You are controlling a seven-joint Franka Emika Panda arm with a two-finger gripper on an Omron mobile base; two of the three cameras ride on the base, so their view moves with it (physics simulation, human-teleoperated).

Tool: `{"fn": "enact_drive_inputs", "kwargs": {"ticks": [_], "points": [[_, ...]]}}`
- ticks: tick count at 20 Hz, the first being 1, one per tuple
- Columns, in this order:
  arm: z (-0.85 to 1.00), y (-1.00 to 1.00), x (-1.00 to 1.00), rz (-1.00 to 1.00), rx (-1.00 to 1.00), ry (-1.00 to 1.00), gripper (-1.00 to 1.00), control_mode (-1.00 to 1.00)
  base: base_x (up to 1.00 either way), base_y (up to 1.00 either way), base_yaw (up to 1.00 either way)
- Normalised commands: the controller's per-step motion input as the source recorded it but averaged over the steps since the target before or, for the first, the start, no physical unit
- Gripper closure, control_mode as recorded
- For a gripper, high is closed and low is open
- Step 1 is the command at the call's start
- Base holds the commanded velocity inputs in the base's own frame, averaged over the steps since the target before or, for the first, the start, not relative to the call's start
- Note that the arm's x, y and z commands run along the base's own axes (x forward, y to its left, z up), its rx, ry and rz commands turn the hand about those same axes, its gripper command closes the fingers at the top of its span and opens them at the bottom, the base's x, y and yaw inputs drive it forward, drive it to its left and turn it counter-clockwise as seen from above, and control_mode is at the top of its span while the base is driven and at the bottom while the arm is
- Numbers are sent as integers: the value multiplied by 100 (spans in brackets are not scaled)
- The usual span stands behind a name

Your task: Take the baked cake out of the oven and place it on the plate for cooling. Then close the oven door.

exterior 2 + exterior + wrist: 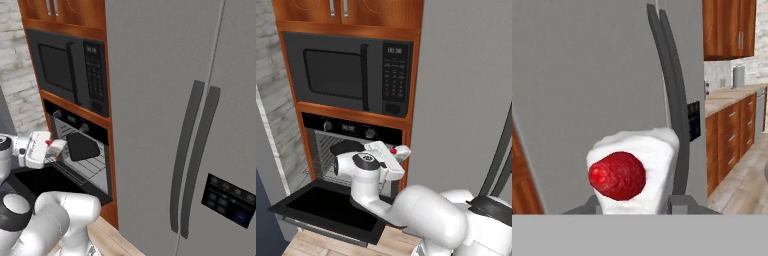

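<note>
Two fingers of the gripper [634, 200] pinch the cake [634, 170] (red spot facing the hand camera). It hangs above the oven door's [331, 207] right edge, which lies folded down before the oven [353, 145].

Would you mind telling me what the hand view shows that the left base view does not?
Hand view alone: a wooden counter with drawers and the strawberry on the cake, close up. Left base view alone: the microwave, the oven and its open oven door. Both: the cake held in the gripper, and the grey fridge.
</note>
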Motion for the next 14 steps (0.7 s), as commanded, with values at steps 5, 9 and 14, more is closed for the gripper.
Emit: {"fn": "enact_drive_inputs", "kwargs": {"ticks": [5, 9, 14], "points": [[3, -11, 0, 0, 4, 0, 100, 100, -6, -17, 0], [0, 0, 0, 0, 0, 0, 100, 100, -27, -35, -2], [0, 0, 0, 0, 0, 0, 100, 100, -43, -24, -6]]}}
